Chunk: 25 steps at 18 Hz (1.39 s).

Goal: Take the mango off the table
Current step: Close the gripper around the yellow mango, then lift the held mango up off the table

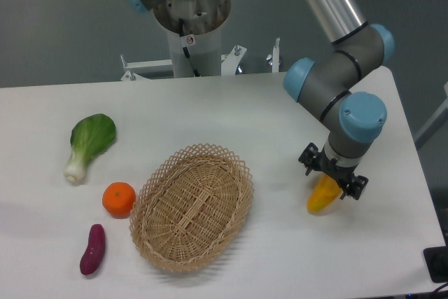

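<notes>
From my station I see the mango [320, 198] lying on the white table [280, 117] toward its right side, well to the right of the wicker basket [192, 206], its long axis tilted with the upper end hidden. The gripper [333, 175] is directly over that upper end, covering it from this fixed view, so only the lower yellow part of the fruit shows beneath the black fingers. The jaws look spread to either side of the fruit, one dark tip at the upper left and one at the lower right, but I cannot tell whether they press on the skin or stand clear of it, and I cannot tell whether the fruit is off the surface; its lower end looks to be resting on the tabletop. The arm's grey wrist with its blue caps rises above the gripper, angling up and to the left out of view. On the left half of the table I see a bok choy [88, 142], with an orange [118, 199] nearer the basket's left rim, and a purple sweet potato [92, 248] below the orange near the front edge.
</notes>
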Tool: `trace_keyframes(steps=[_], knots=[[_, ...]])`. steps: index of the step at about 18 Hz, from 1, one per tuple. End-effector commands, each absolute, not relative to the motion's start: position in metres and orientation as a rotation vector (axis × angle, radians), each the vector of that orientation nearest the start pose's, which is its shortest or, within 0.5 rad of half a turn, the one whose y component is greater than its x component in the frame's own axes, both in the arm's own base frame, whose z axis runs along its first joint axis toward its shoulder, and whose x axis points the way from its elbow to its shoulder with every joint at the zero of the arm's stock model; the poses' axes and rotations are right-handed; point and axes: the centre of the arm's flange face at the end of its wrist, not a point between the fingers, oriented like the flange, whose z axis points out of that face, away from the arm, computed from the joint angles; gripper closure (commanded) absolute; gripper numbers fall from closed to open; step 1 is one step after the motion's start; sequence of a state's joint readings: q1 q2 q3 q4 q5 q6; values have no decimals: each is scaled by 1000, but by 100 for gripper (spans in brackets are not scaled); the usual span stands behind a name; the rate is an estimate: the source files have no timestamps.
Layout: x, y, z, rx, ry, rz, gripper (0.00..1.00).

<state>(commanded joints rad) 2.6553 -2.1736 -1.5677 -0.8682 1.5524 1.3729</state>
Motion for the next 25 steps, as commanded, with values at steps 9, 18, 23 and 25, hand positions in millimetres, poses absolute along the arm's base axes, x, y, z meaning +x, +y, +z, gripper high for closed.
trace_keyframes(steps=[9, 18, 23, 25], knots=[[-519, 437, 189, -3069, 468, 102, 17], [-518, 440, 199, -3072, 422, 122, 50], [-520, 436, 222, -3061, 414, 159, 51], [-521, 433, 230, -3060, 407, 166, 52]])
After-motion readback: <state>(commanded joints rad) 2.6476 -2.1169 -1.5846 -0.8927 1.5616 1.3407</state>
